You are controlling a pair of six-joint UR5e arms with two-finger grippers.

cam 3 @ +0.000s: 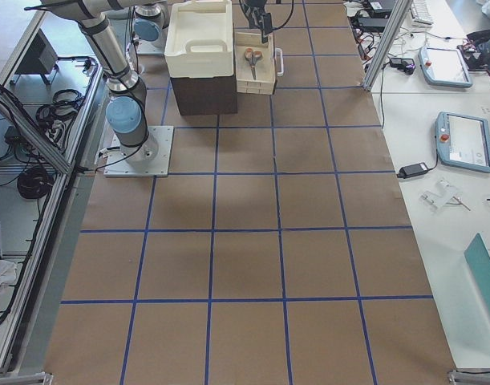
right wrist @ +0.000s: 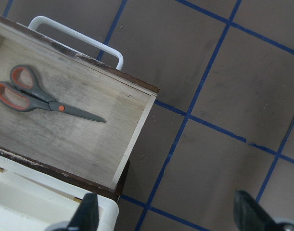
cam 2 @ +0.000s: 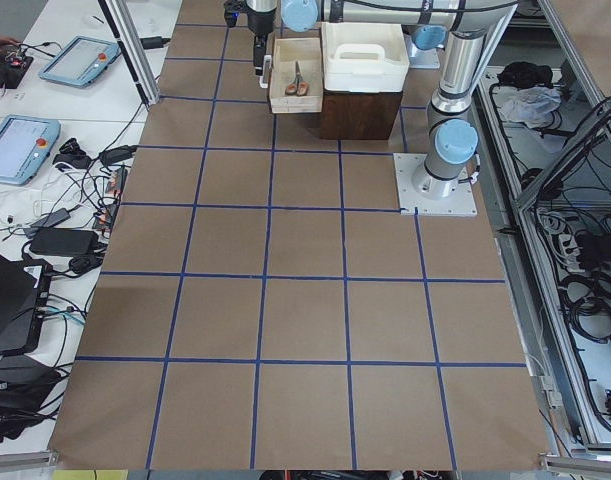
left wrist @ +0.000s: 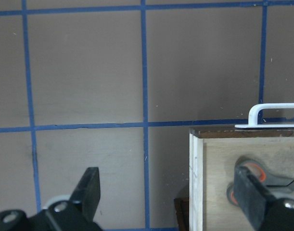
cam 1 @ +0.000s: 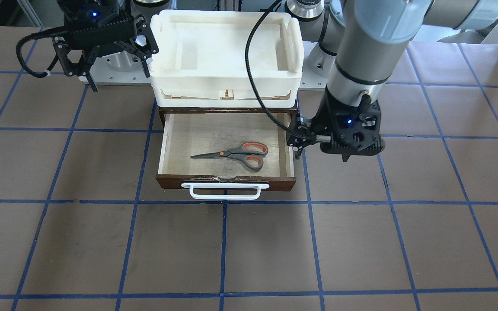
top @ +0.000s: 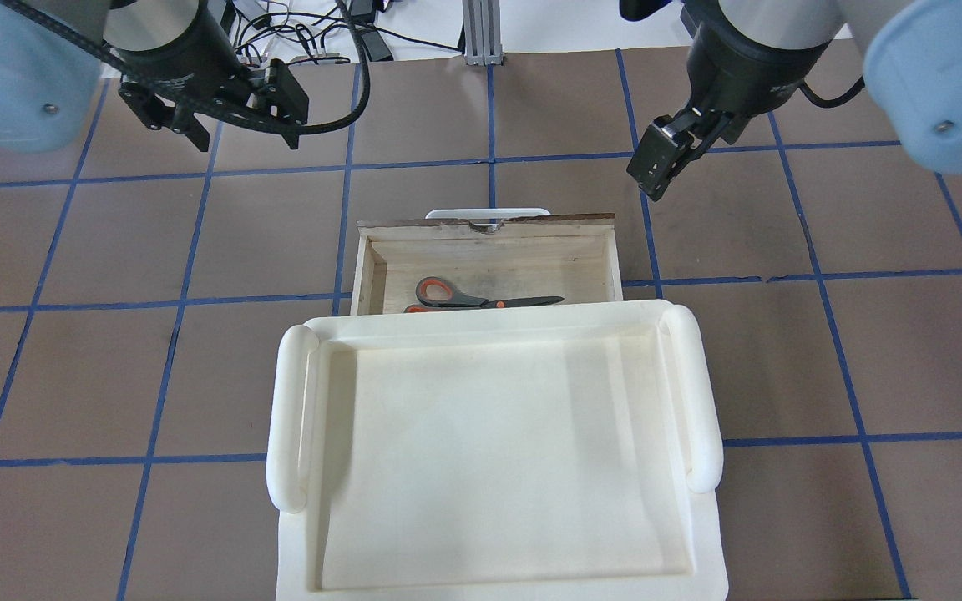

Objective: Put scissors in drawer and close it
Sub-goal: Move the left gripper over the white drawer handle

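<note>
The scissors (cam 1: pixel 236 154) lie flat on the pale floor of the open dark brown drawer (cam 1: pixel 227 179), handles toward the robot's left; they also show in the overhead view (top: pixel 481 299) and the right wrist view (right wrist: pixel 41 98). The white bar handle (cam 1: pixel 225 191) is on the drawer's front. My left gripper (cam 1: pixel 321 151) is open and empty, hanging above the drawer's side wall at the robot's left; its wrist view shows the scissors' handles (left wrist: pixel 262 178) by one finger. My right gripper (cam 1: pixel 106 71) is open and empty, raised off the drawer's other side.
A white plastic tray (top: pixel 498 451) sits stacked on the dark cabinet behind the drawer and hides the drawer's rear part in the overhead view. The brown table (cam 1: pixel 249 250) with blue grid lines stretches in front of the drawer. The left arm's black cable (cam 1: pixel 257 86) hangs over the tray.
</note>
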